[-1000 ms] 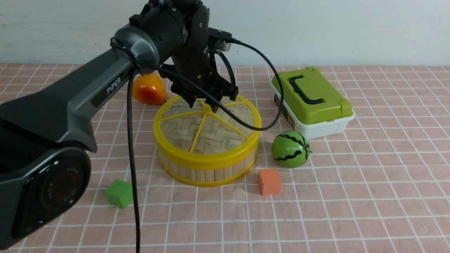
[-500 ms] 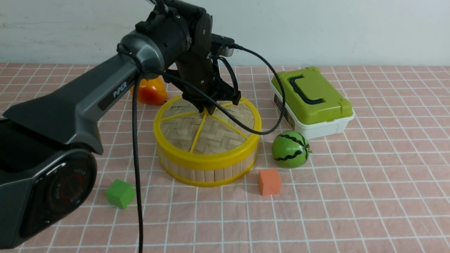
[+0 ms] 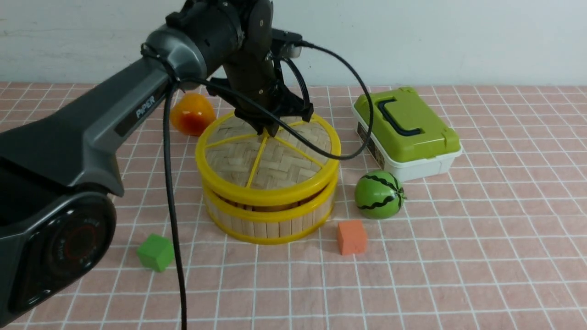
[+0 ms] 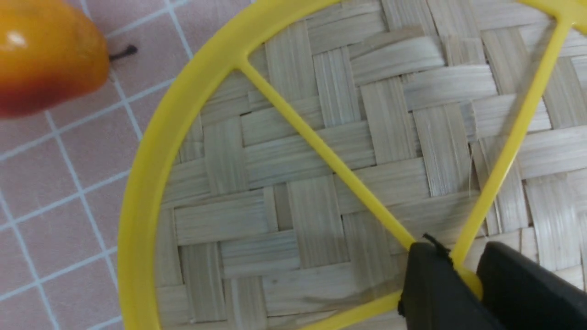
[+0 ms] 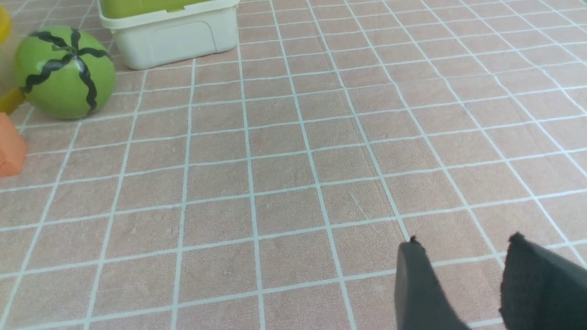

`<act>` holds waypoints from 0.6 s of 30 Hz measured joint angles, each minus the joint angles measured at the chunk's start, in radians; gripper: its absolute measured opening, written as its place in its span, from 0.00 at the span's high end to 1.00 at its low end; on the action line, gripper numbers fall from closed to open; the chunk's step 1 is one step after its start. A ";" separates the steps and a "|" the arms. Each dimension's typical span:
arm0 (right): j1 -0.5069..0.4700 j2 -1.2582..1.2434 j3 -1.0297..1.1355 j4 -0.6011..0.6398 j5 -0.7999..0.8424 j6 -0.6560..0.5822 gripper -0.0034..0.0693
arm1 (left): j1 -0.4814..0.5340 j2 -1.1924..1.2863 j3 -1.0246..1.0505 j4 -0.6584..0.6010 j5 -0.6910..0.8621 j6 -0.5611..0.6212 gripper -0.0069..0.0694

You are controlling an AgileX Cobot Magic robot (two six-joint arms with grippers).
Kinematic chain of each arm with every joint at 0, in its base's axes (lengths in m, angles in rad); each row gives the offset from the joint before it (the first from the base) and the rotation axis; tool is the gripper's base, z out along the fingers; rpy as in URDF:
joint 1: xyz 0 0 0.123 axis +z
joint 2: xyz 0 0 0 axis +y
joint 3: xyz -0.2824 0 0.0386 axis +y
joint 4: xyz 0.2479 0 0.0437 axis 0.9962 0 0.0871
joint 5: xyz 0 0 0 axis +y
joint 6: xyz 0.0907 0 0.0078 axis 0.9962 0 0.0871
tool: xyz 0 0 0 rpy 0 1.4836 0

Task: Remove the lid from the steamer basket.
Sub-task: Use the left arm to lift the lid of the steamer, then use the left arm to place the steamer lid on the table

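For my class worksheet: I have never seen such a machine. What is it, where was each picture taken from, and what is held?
It is a robot with two arms, each ending in a pincer. The wide picture looks forward from between the arms; the other two come from wrist cameras. The left pincer is closed on the hub of the lid, which hangs just above the steamer basket, a gap between their yellow rims. The right pincer is open and empty over the checked cloth. Around the basket lie an orange fruit, a toy watermelon, an orange block, a green block and a white box with a green top.
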 joint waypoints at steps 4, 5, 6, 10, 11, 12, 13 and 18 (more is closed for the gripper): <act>0.000 0.000 0.000 0.000 0.000 0.000 0.62 | 0.000 -0.068 -0.067 0.046 0.041 -0.002 0.77; 0.000 0.000 0.000 0.000 0.000 0.000 0.62 | 0.000 -0.082 -0.074 0.065 0.050 0.001 0.77; 0.000 0.000 0.000 0.000 0.000 0.000 0.62 | 0.000 -0.087 -0.075 0.069 0.052 0.001 0.77; 0.000 0.000 0.000 0.000 0.000 0.000 0.62 | 0.025 -0.117 -0.081 0.116 0.052 0.006 0.77; 0.000 0.000 0.000 0.000 0.000 0.000 0.62 | 0.055 -0.123 -0.081 0.113 0.052 0.006 0.77; 0.000 0.000 0.000 0.000 0.000 0.000 0.62 | 0.091 -0.124 -0.081 0.108 0.052 0.006 0.77; 0.000 0.000 0.000 0.000 0.000 0.000 0.62 | 0.113 -0.125 -0.081 0.103 0.052 0.006 0.77; 0.000 0.000 0.000 0.000 0.000 0.000 0.62 | 0.249 -0.128 -0.060 0.047 0.052 -0.002 0.77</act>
